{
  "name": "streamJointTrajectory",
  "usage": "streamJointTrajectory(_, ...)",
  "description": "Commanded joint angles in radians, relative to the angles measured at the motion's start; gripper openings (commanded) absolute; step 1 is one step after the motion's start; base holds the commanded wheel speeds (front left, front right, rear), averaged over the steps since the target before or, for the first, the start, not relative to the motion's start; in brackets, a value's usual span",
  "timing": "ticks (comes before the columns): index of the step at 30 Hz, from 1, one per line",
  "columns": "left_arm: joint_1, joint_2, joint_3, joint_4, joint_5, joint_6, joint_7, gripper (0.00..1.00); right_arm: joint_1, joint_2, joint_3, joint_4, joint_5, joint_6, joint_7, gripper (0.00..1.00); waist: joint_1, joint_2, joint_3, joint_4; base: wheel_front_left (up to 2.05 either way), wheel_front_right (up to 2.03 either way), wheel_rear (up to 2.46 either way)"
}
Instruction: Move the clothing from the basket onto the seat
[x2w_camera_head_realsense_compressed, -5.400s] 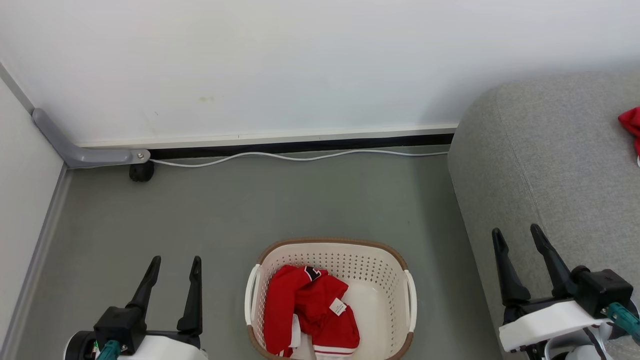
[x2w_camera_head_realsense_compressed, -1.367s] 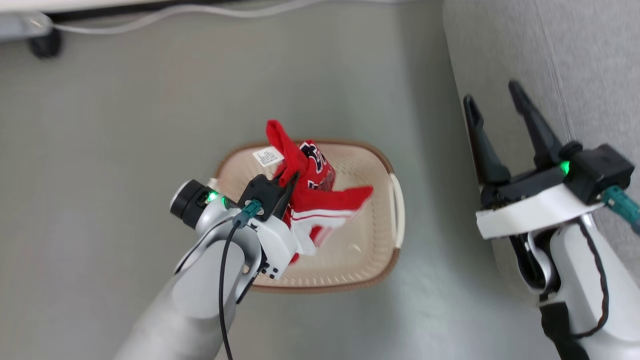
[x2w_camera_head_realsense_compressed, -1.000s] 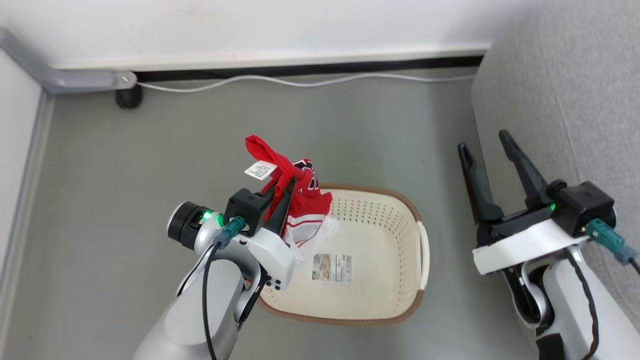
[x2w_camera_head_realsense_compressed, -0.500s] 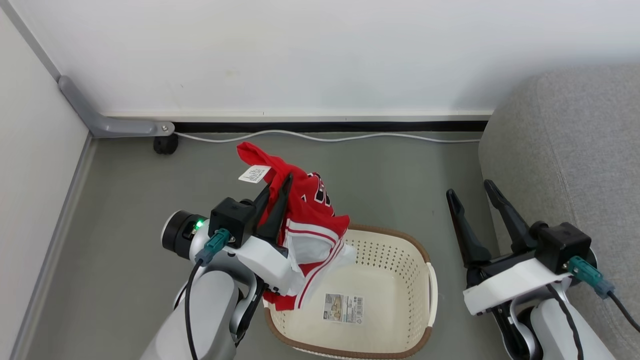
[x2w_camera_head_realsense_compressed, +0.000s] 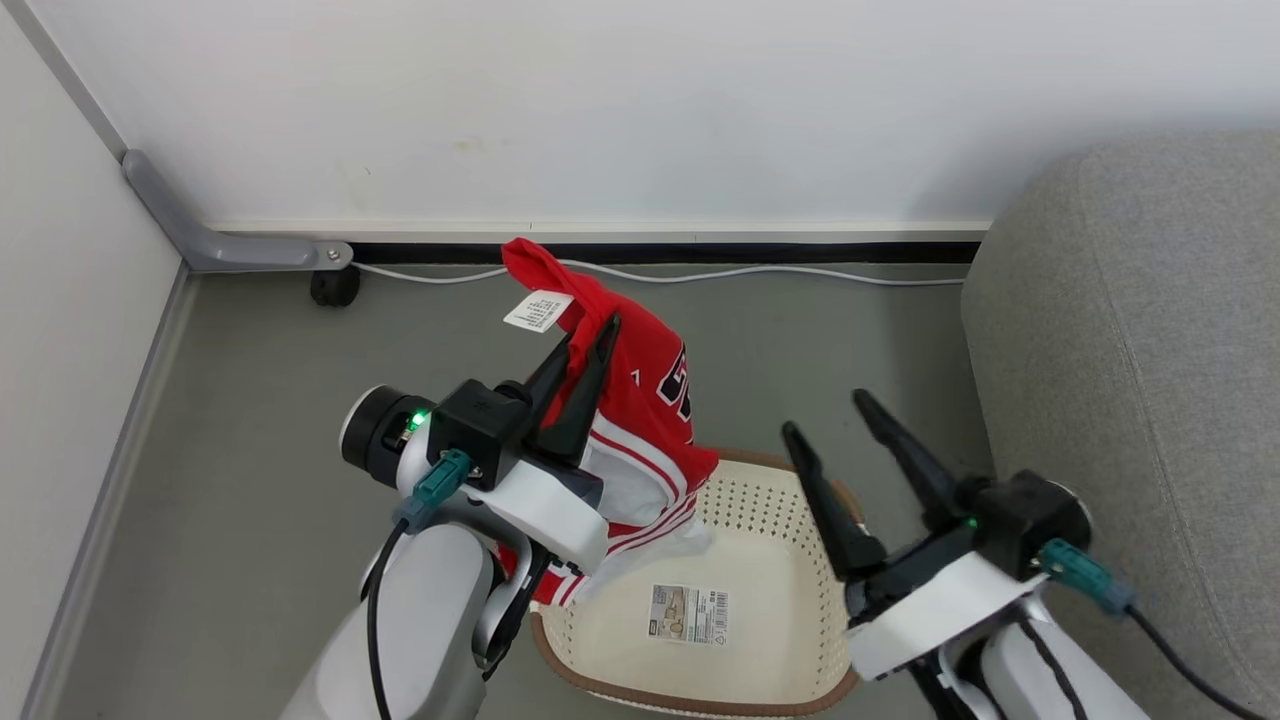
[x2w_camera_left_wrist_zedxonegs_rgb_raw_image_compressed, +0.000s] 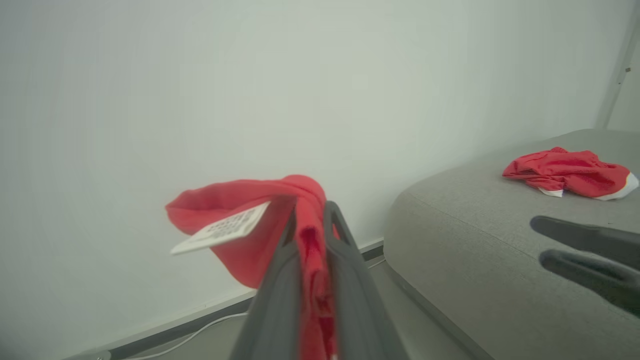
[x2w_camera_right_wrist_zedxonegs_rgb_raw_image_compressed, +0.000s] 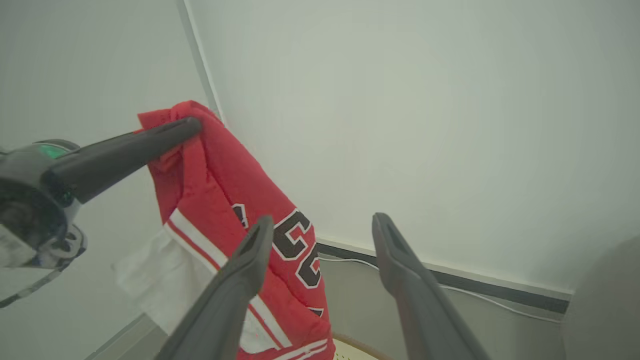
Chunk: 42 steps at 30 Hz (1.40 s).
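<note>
My left gripper (x2w_camera_head_realsense_compressed: 590, 335) is shut on a bright red piece of clothing (x2w_camera_head_realsense_compressed: 650, 420) with white stripes and black lettering, holding it up above the left end of the cream basket (x2w_camera_head_realsense_compressed: 770, 500). A white tag (x2w_camera_head_realsense_compressed: 538, 310) sticks out by the fingertips. The left wrist view shows red cloth (x2w_camera_left_wrist_zedxonegs_rgb_raw_image_compressed: 240, 200) pinched between the fingers (x2w_camera_left_wrist_zedxonegs_rgb_raw_image_compressed: 345, 260). My right gripper (x2w_camera_head_realsense_compressed: 825, 413) stands open over the basket's right side, just right of the hanging cloth (x2w_camera_right_wrist_zedxonegs_rgb_raw_image_compressed: 220, 170). The grey seat (x2w_camera_head_realsense_compressed: 1130, 350) lies to the right, and a second red garment (x2w_camera_left_wrist_zedxonegs_rgb_raw_image_compressed: 565, 172) rests on it.
A barcode sticker (x2w_camera_head_realsense_compressed: 685, 613) lies on the basket's bare floor. A white cable (x2w_camera_head_realsense_compressed: 760, 272) runs along the wall base. A grey bracket with a black wheel (x2w_camera_head_realsense_compressed: 330, 288) sits in the left corner beside a pale side panel (x2w_camera_head_realsense_compressed: 60, 350).
The left gripper has raised the red garment higher and slightly right, out of the basket. The right gripper has swung left from beside the seat to over the basket, close to the cloth.
</note>
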Motion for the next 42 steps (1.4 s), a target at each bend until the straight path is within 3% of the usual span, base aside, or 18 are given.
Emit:
streamJointTrajectory(1,-0.034,0.01,0.027,-0.038,0.004,-0.002,-0.01,0.0,-0.047,-0.009,0.072,-0.047,0.027,0.001,-0.005,1.0,0.0,0.0,0.005,0.0,0.0,0.0,0.0)
streamJointTrajectory(7,-0.044,0.008,-0.001,-0.049,-0.006,-0.003,-0.01,0.0,-0.141,-0.054,0.255,-0.054,0.077,0.001,-0.005,1.0,0.0,0.0,0.016,0.007,0.0,0.0,0.0)
streamJointTrajectory(16,-0.059,0.006,-0.05,-0.057,-0.02,-0.002,-0.01,0.0,-0.255,-0.047,0.391,0.069,0.059,0.001,-0.005,1.0,0.0,0.0,0.039,0.031,0.0,0.0,0.0)
streamJointTrajectory(24,-0.072,0.005,-0.115,-0.078,-0.049,0.005,-0.01,0.0,-0.324,0.028,0.404,0.253,0.019,0.001,-0.005,1.0,0.0,0.0,0.061,0.07,0.0,0.0,0.0)
streamJointTrajectory(32,-0.088,0.005,-0.157,-0.105,-0.076,0.02,-0.01,0.0,-0.39,0.076,0.448,0.425,0.078,0.001,-0.005,1.0,0.0,0.0,0.084,0.102,0.0,0.0,0.0)
streamJointTrajectory(33,-0.088,0.005,-0.159,-0.107,-0.079,0.021,-0.01,0.0,-0.397,0.079,0.456,0.436,0.089,0.001,-0.005,0.43,0.0,0.0,0.085,0.104,0.0,0.0,0.0)
streamJointTrajectory(34,-0.088,0.005,-0.16,-0.107,-0.079,0.022,-0.01,0.0,-0.402,0.08,0.458,0.442,0.102,0.001,-0.005,0.13,0.0,0.0,0.086,0.105,0.0,0.0,0.0)
streamJointTrajectory(35,-0.087,0.005,-0.161,-0.107,-0.081,0.023,-0.01,0.0,-0.406,0.082,0.458,0.445,0.111,0.001,-0.005,0.0,0.0,0.0,0.086,0.106,0.0,0.0,0.0)
streamJointTrajectory(42,-0.082,0.005,-0.151,-0.107,-0.079,0.031,-0.01,0.0,-0.405,0.084,0.424,0.423,0.133,0.001,-0.005,0.0,0.0,0.0,0.09,0.095,0.0,0.0,0.0)
